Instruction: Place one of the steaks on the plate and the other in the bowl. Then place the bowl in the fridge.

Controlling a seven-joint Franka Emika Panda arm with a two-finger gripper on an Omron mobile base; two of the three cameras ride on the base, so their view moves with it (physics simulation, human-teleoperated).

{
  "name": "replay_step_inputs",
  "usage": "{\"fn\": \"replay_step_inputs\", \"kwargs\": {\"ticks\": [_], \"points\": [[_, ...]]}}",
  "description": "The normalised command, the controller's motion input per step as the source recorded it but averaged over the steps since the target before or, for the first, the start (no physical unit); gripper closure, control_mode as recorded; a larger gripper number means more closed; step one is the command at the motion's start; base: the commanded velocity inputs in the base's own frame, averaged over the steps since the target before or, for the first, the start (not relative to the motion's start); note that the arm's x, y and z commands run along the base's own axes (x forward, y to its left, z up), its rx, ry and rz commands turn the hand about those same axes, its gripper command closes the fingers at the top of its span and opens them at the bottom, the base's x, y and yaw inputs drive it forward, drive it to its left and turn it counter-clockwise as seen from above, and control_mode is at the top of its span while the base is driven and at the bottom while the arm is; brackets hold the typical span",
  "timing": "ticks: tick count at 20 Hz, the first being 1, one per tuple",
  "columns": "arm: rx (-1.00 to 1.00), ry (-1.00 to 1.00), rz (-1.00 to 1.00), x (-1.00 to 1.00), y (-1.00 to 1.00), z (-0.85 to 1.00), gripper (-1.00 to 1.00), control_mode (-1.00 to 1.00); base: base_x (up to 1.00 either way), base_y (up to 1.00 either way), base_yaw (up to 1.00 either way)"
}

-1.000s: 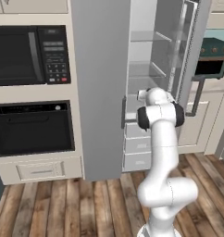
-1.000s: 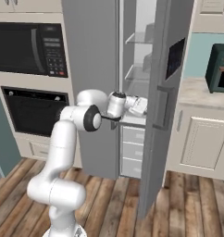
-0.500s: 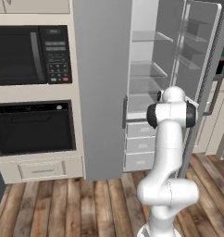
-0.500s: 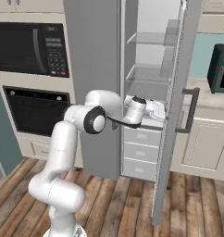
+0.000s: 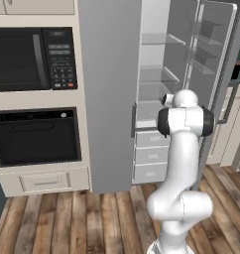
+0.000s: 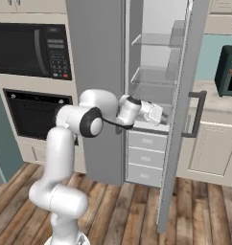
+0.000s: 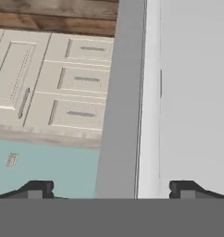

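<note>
Pincer (image 6: 158,114) w/ jaws apart, empty, by fridge (image 6: 98,72) door edge (image 7: 121,102); push door fully wide, clear shelves.

Fridge door (image 6: 182,115) now swung wider, arm (image 6: 113,112) further rightward

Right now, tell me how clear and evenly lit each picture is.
Left base view: soft, flat light, fridge shelves slightly hazy, no glare. Right base view: crisp enough, the arm's gripper faintly blurred. Hand view: the door edge and cabinet drawers look soft; fingertips dark.
</note>
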Motion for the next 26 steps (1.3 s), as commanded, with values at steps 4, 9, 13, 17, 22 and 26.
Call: {"fn": "replay_step_inputs", "kwargs": {"ticks": [4, 9, 13, 17, 22, 26], "points": [[0.39, -0.09, -0.40, -0.97, 0.74, 0.00, -1.00, -1.00, 0.00, 0.00, 0.00], [0.51, -0.47, -0.49, -0.51, 0.62, -0.37, -1.00, -1.00, 0.00, 0.00, 0.00], [0.52, -0.50, -0.69, -0.04, 0.16, -0.46, -1.00, -1.00, 0.00, 0.00, 0.00], [0.44, -0.45, -0.66, -0.05, 0.27, -0.17, -1.00, -1.00, 0.00, 0.00, 0.00], [0.10, -0.35, -0.55, -0.09, 0.80, -0.04, -1.00, -1.00, 0.00, 0.00, 0.00], [-0.08, -0.16, -0.35, -0.01, 1.00, -0.01, -1.00, -1.00, 0.00, 0.00, 0.00]]}}
